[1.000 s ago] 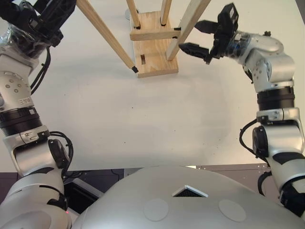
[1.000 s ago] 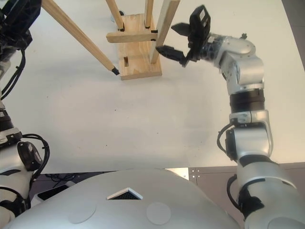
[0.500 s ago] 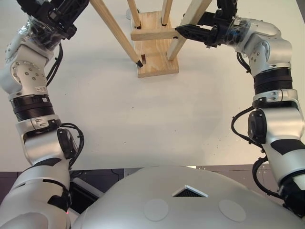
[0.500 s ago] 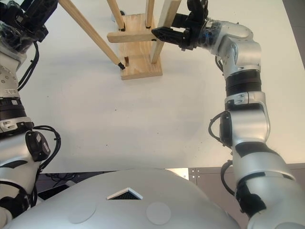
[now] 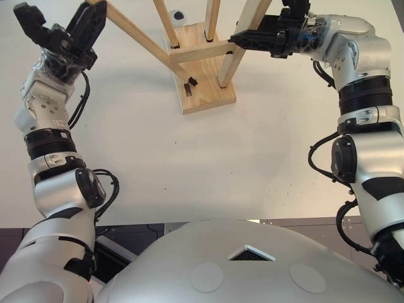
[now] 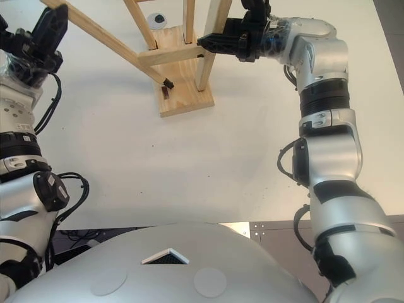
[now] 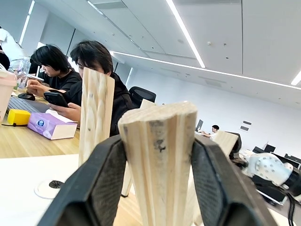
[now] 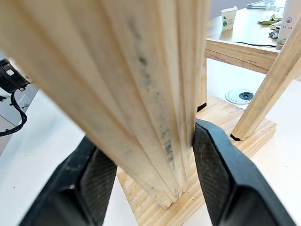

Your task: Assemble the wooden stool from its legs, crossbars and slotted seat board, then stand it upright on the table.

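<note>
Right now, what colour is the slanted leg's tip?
The leg tip is black; best in left eye view.

The loose leg that my left gripper holds is cut by the top edge, and its dark tip hangs beside the slot. The standing legs are cut there too. At my right gripper, the held leg is blurred and hides much of the seat board.

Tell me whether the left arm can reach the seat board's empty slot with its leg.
Likely yes: the left claw grips the leg, whose tip hangs beside the slot, with nothing between them.
</note>
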Controlling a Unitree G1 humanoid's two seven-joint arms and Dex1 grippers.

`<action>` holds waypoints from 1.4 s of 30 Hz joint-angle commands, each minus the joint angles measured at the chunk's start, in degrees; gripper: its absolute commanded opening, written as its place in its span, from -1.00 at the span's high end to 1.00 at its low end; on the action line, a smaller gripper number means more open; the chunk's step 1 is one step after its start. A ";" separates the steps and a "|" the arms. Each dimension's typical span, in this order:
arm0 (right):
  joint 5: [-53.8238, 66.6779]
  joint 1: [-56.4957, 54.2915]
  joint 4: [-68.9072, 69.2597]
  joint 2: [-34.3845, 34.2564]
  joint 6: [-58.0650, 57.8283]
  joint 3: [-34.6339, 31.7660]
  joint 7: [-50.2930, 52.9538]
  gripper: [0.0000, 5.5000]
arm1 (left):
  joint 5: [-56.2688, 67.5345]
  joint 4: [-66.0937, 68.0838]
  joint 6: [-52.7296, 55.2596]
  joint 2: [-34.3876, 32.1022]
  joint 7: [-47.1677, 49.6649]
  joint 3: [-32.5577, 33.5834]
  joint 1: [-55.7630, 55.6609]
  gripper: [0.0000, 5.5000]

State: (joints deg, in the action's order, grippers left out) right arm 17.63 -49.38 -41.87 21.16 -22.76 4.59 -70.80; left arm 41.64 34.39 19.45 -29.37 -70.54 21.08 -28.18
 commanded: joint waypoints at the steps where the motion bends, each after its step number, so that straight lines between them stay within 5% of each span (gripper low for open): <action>1: -1.09 -0.18 -1.42 0.16 -1.23 0.40 -0.66 0.17 | -2.88 -3.81 0.93 -2.71 -2.30 -2.44 3.68 0.28; 14: -1.46 2.39 -0.14 -0.55 -0.32 0.03 1.87 0.19 | -5.22 -12.80 3.54 -12.73 -8.67 -4.91 4.63 0.28; 29: -0.75 5.94 3.91 -1.31 -1.21 0.37 3.55 0.20 | -11.58 -6.48 1.50 -17.85 -12.53 -10.06 -5.28 0.28; 42: 0.30 8.96 6.18 -2.02 -0.73 -0.55 6.24 0.21 | -20.37 -3.38 -0.48 -16.96 -18.57 -22.25 -14.18 0.28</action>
State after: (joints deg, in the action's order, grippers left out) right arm 18.93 -43.59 -34.84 20.45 -21.88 3.17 -65.32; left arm 24.79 30.23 18.80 -47.04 -89.67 1.62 -41.55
